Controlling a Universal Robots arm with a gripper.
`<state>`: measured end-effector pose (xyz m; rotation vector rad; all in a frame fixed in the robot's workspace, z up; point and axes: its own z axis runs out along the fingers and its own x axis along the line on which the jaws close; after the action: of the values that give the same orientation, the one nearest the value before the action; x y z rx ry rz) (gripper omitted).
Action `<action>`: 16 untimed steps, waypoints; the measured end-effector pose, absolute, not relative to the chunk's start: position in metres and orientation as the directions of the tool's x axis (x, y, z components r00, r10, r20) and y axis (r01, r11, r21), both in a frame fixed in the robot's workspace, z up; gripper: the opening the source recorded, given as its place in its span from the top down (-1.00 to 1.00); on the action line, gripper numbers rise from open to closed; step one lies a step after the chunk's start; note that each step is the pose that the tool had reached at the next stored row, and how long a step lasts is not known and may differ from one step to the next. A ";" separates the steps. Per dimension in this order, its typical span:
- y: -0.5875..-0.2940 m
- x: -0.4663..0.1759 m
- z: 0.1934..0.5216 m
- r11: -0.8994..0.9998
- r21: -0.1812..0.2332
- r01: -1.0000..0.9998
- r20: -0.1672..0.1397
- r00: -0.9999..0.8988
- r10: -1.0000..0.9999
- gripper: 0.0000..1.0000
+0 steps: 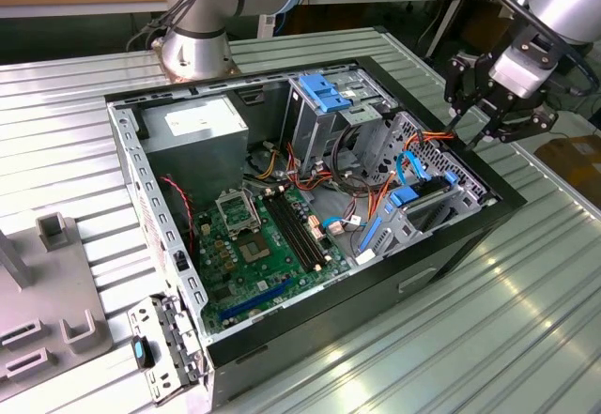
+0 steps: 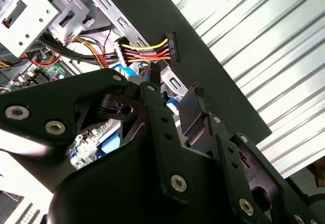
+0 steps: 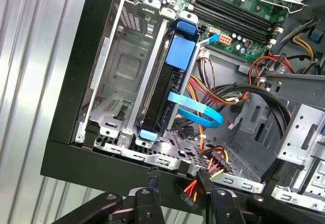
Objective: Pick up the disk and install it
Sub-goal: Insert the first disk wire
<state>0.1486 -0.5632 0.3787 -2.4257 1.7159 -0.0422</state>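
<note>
The disk [image 1: 424,202] is a dark flat drive with bright blue rails. It stands on edge in the low metal bay at the exterior view's right side of the open computer case [image 1: 451,245]. The first wrist view looks down on the disk [image 3: 158,89] with its blue carrier strip on top, seated between the bay's metal walls. My gripper [image 1: 470,132] hovers above the case's rim, just outside that bay. It is open and holds nothing. Both black fingertips [image 3: 152,176] point at the case edge near the loose power plugs, and the gripper [image 2: 175,79] shows the same gap in the second wrist view.
A thin blue ribbon cable [image 3: 198,109] loops beside the disk. Bundled red, yellow and orange wires end in a black plug [image 2: 170,46]. A tall cage with a light-blue latch [image 1: 324,95], a power supply [image 1: 197,123] and the motherboard [image 1: 263,245] fill the case. A second arm's base [image 1: 197,48] stands behind.
</note>
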 end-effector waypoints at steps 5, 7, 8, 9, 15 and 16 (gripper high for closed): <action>-0.563 0.150 0.379 -0.328 -0.154 -0.932 -0.075 0.342 -0.937 0.17; -0.563 0.150 0.379 -0.328 -0.154 -0.932 -0.075 0.342 -0.937 0.17; -0.563 0.150 0.379 -0.328 -0.154 -0.932 -0.075 0.342 -0.937 0.17; -0.563 0.150 0.379 -0.328 -0.154 -0.932 -0.075 0.342 -0.937 0.17; -0.563 0.150 0.379 -0.329 -0.154 -0.932 -0.075 0.343 -0.936 0.17; -0.563 0.152 0.379 -0.330 -0.154 -0.931 -0.075 0.344 -0.936 0.17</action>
<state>0.1517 -0.5631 0.3788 -2.4317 1.7075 -0.0414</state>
